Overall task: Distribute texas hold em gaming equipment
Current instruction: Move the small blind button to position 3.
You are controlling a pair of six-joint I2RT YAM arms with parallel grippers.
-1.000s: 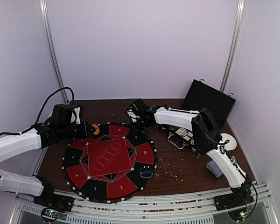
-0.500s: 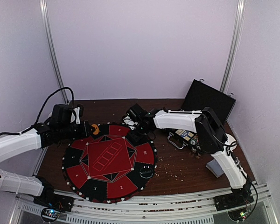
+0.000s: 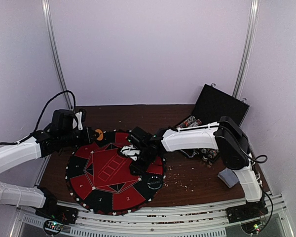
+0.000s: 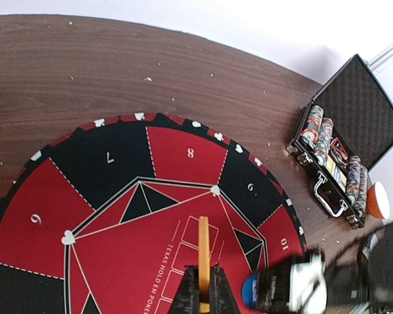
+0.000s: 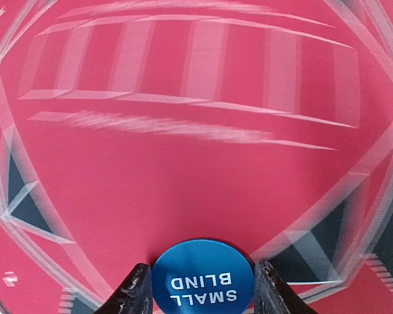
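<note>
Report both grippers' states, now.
Left gripper: closed on the yellow disc.
Right gripper: closed on the blue small-blind disc.

This is probably a robotics lab test booth. Plain white walls (image 3: 148,49) stand between bare metal posts (image 3: 55,59). A left arm (image 3: 15,153) and a right arm (image 3: 192,138) sit on slotted metal rails (image 3: 187,211) at the edge of a wooden table (image 3: 197,177), with a loose black cable (image 3: 52,104).
</note>
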